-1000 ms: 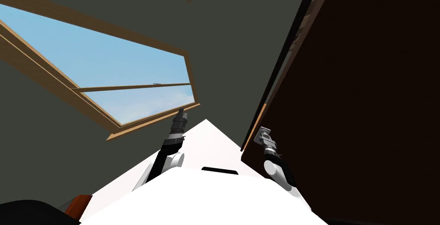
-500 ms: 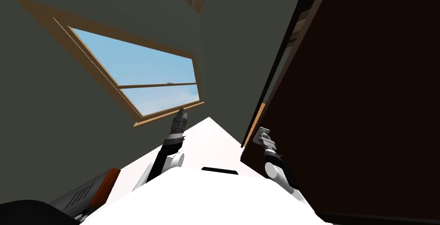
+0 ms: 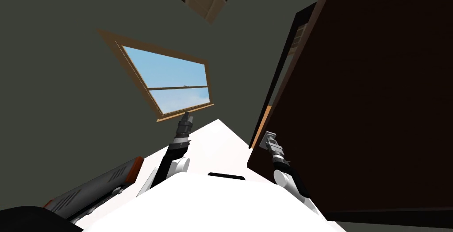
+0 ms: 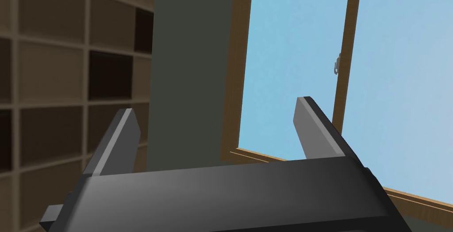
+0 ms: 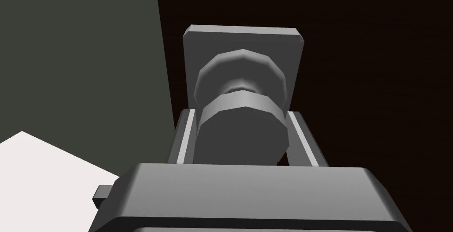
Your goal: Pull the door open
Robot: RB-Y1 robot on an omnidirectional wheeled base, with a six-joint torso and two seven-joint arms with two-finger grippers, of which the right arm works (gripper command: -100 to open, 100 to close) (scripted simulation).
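Note:
A very dark brown door [image 3: 380, 92] takes up the right side of the head view, swung out from its frame with a gap at its free edge. My right gripper [image 3: 269, 139] is at that edge, shut on the door's grey round knob [image 5: 241, 123]; in the right wrist view the fingers [image 5: 186, 138] press the knob's two sides below its square grey plate [image 5: 243, 36]. My left gripper [image 3: 186, 118] is raised in front of me, away from the door. Its fingers [image 4: 117, 143] stand open with nothing between them.
A dark grey-green wall [image 3: 66, 87] with a wood-framed window [image 3: 170, 81] lies ahead on the left. A stretch of wall with brown tiles is beside the window. A grey and orange object [image 3: 99, 183] lies low on the left.
The whole head view has shifted: the window has shrunk and slid right, and the grey and orange object has come further in at the lower left. The right gripper has stayed shut on the knob.

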